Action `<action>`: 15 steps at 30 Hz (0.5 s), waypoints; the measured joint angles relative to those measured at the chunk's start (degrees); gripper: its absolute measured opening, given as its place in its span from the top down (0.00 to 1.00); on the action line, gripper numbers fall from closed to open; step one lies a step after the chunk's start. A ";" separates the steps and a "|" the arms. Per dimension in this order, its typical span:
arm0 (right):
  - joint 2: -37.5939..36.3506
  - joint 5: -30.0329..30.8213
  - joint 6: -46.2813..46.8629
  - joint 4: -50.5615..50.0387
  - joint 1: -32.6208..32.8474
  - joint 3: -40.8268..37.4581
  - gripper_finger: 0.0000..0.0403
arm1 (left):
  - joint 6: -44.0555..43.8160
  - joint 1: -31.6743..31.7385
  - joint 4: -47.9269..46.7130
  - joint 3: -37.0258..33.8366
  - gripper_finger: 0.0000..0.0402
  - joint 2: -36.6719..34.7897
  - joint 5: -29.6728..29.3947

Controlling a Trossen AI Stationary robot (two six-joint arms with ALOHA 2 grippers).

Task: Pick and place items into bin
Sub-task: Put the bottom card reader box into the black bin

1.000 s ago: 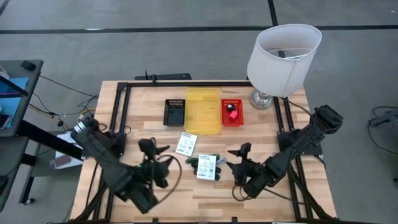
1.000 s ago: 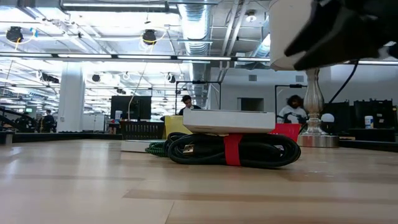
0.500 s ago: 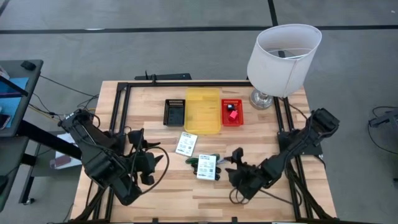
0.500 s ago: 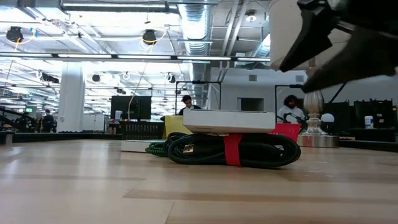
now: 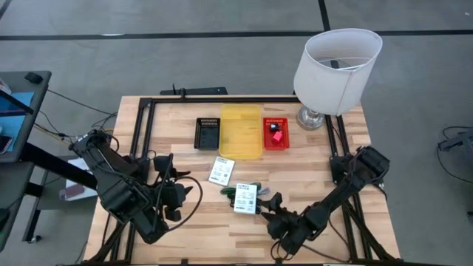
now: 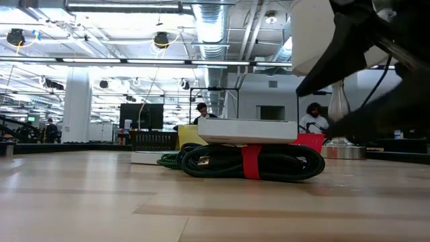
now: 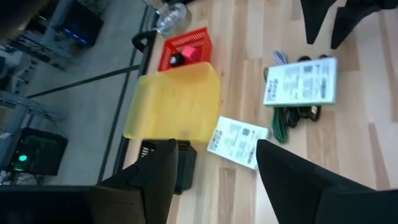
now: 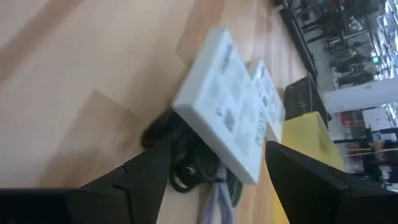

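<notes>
A white labelled flat pack (image 5: 245, 198) lies on top of a coil of black and green cables (image 6: 252, 163) with a red band. A second white pack (image 5: 221, 171) lies flat on the wood near the yellow bin (image 5: 241, 131). A red piece (image 5: 276, 136) and a tiny black cube (image 5: 273, 127) sit in the red bin (image 5: 276, 134). My right gripper (image 5: 270, 205) is open, low, just right of the pack on the cables (image 8: 227, 121). My left gripper (image 5: 171, 188) is open, left of both packs (image 7: 300, 83).
A black bin (image 5: 208, 133) stands left of the yellow one. A lamp with a white shade (image 5: 338, 68) stands at the far right corner. A black frame (image 5: 222, 100) runs along the table's edges. Bare wood lies near the table's near edge (image 6: 134, 208).
My right gripper has moved toward the table's left and near edge and come down close to the pack on the cables. My left arm drew back toward the table's left edge, then stayed still. The items have not moved.
</notes>
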 joint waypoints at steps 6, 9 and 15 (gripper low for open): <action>5.53 2.90 -1.51 -1.50 1.08 5.29 0.36 | 1.01 0.00 0.00 0.00 0.48 0.00 1.68; 7.30 4.32 -1.51 -3.88 1.44 8.16 0.36 | 1.01 0.00 0.00 0.00 0.48 0.00 1.74; 7.62 4.29 0.56 -5.79 0.62 9.17 0.36 | 0.98 0.01 0.00 0.00 0.48 0.00 2.16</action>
